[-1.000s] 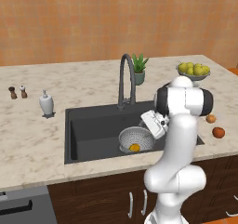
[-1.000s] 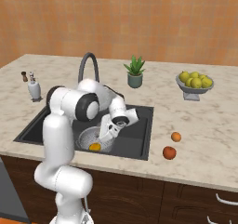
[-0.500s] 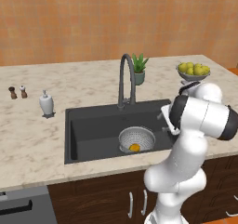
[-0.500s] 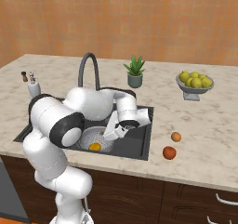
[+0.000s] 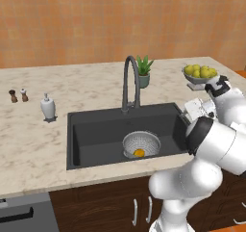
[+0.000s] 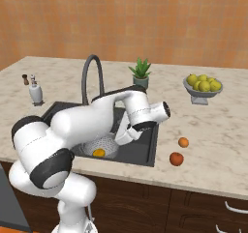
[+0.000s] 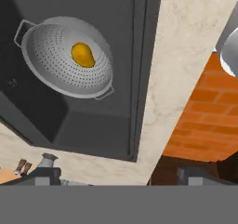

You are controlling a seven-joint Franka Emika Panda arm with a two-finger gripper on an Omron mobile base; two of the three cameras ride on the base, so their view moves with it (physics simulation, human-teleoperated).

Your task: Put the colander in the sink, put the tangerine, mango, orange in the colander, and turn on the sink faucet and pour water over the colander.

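Observation:
The colander (image 5: 141, 143) (image 6: 105, 146) (image 7: 65, 62) stands in the dark sink (image 5: 96, 135) (image 6: 140, 147) (image 7: 102, 125), right of its middle. A yellow-orange mango (image 5: 139, 153) (image 6: 99, 152) (image 7: 82, 54) lies inside it. Two round orange fruits rest on the counter right of the sink, a smaller one (image 6: 183, 142) and a redder one (image 6: 177, 159); which is the tangerine and which the orange I cannot tell. My gripper (image 5: 193, 111) (image 6: 121, 136) (image 7: 118, 179) hangs open and empty over the sink's right end. The sink faucet (image 5: 129, 82) (image 6: 92, 75) arches behind the basin. No water is in view.
A footed bowl of yellow-green fruit (image 5: 201, 74) (image 6: 203, 87) stands at the back right. A potted plant (image 5: 143, 72) (image 6: 141, 73) sits behind the faucet. A white soap dispenser (image 5: 47, 108) (image 6: 35, 93) and small shakers (image 5: 18, 96) are at the left.
The arm has swung right, carrying the open hand from above the colander to the sink's right end. The mango has stayed in the colander.

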